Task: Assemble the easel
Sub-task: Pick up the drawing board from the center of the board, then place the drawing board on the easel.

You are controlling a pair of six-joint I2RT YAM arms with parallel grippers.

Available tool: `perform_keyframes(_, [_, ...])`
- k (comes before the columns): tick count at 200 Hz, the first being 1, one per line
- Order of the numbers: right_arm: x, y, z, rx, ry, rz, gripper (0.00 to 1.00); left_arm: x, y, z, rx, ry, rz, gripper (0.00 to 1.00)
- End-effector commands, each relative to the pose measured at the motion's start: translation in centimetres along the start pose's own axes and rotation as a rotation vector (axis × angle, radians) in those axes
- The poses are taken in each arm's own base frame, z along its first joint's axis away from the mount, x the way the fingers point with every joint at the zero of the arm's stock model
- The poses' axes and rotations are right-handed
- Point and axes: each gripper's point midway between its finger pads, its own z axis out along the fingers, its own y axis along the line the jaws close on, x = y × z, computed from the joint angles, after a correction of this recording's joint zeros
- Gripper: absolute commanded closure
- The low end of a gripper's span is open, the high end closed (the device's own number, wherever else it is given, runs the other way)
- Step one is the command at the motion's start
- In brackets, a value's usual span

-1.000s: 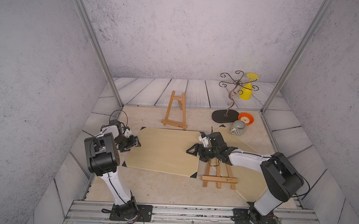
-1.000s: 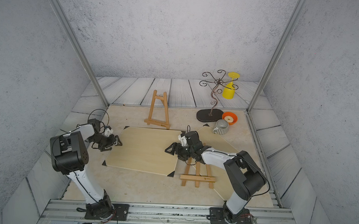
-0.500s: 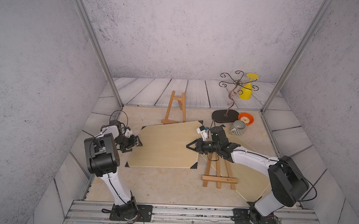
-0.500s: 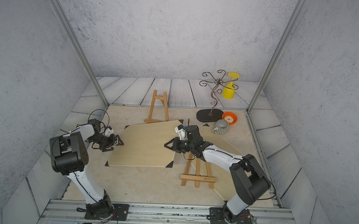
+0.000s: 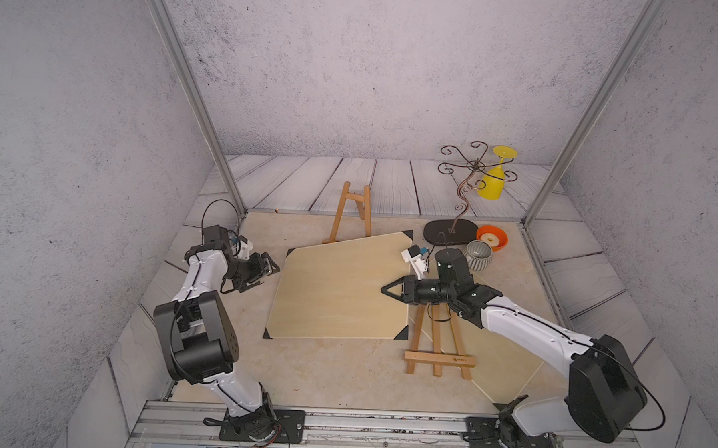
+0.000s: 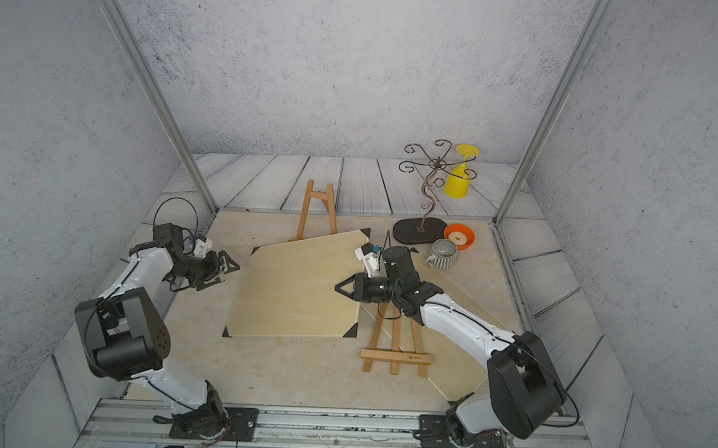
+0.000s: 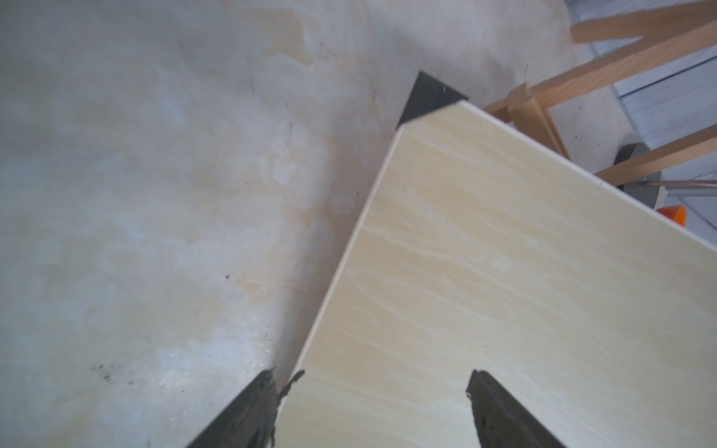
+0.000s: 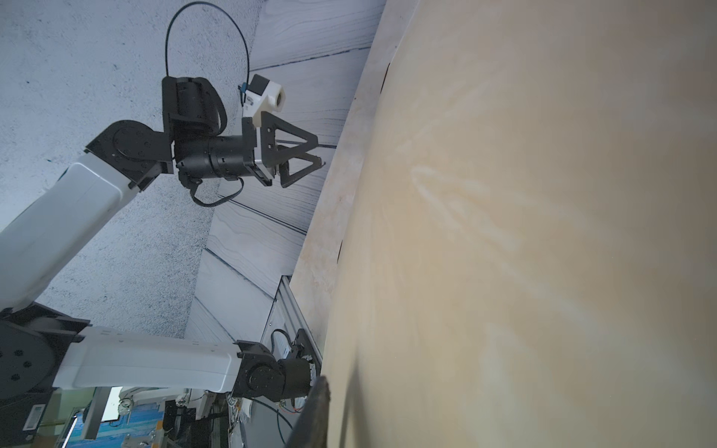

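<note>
Right claw pinching thin pale wood-grain board.

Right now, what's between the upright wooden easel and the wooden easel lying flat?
The pale wooden board with black corners, its edge gripped by the right pincer; shows in both top views.

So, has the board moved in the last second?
Yes. The board, held by the right gripper, has tilted up on its right side; its far edge now overlaps the back easel's base.
</note>
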Motion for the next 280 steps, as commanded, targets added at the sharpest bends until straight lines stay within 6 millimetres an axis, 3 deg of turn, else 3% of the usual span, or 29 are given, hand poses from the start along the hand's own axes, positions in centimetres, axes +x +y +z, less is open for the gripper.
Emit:
perform_keyframes(1, [-6.4,6.6,-4.2,-0.100,-0.228,-0.326,1.00,-2.1,-1.4,-3.0,0.019,-0.106,-0.017,0.20])
perform_keyframes(33, [-9.2,9.1,-5.8,-0.129,-0.317,-0.472,1.00,-4.4,-4.6,-6.4,0.104,-0.270,0.007,0.20])
perform_keyframes(77, [-12.1,11.9,-6.9,-0.136,-0.389,-0.686,1.00,-7.3,-6.6,-9.0,0.149,-0.443,0.031,0.20])
perform_keyframes(114, [-15.2,11.4,-6.7,-0.107,-0.469,-0.816,1.00,-10.5,-7.9,-9.5,0.216,-0.540,0.098,0.20])
perform_keyframes(152, [-18.7,10.0,-5.8,-0.066,-0.527,-0.915,1.00,-14.4,-8.4,-7.3,0.286,-0.625,0.139,0.19])
perform_keyframes(186, [-21.4,9.9,-5.4,-0.079,-0.564,-0.984,1.00,-16.3,-10.1,-4.9,0.321,-0.644,0.223,0.20])
perform_keyframes(240, [-23.7,7.5,-4.0,-0.057,-0.635,-1.052,1.00,-19.1,-10.8,-2.2,0.333,-0.700,0.282,0.18])
perform_keyframes(280, [-24.7,5.8,-3.3,-0.019,-0.716,-1.137,1.00,-20.1,-11.1,0.2,0.347,-0.700,0.321,0.17])
